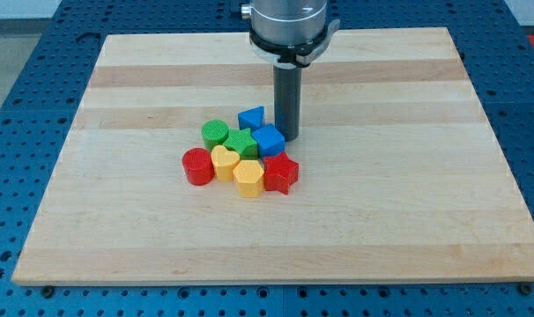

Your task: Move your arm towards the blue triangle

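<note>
The blue triangle (pixel 251 118) sits at the top of a tight cluster of blocks near the board's middle. My tip (pixel 289 136) is just to the right of it, close beside the blue cube (pixel 269 140). Below the triangle lie a green cylinder (pixel 215 134) and a green star (pixel 242 143). Along the cluster's lower row are a red cylinder (pixel 196 165), a yellow heart (pixel 225 163), a yellow hexagon (pixel 248 177) and a red star (pixel 281 173).
The wooden board (pixel 381 202) lies on a blue perforated table (pixel 11 132). The arm's grey mount (pixel 289 26) hangs over the board's top edge.
</note>
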{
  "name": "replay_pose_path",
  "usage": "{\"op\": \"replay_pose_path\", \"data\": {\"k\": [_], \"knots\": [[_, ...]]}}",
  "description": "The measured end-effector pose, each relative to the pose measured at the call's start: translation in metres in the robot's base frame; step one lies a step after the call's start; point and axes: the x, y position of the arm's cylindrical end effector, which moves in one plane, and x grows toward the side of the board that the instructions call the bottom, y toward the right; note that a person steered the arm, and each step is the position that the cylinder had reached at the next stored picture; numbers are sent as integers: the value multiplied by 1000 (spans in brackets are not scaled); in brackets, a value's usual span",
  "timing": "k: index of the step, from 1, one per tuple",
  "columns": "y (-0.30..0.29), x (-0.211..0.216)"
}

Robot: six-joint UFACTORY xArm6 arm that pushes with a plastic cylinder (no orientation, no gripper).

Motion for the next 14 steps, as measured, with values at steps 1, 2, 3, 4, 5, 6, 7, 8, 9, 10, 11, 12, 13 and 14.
{"op": "replay_pose_path", "data": {"k": [1, 2, 3, 4, 5, 6, 7, 8, 9, 10, 11, 12, 13, 14], "knots": [[13, -42], [-14, -51], [-46, -51], [-62, -53], [-64, -66], [-21, -83], [3, -93], [3, -99], [4, -104], [6, -99], [10, -77], [10, -67], [10, -67], [9, -67]]}}
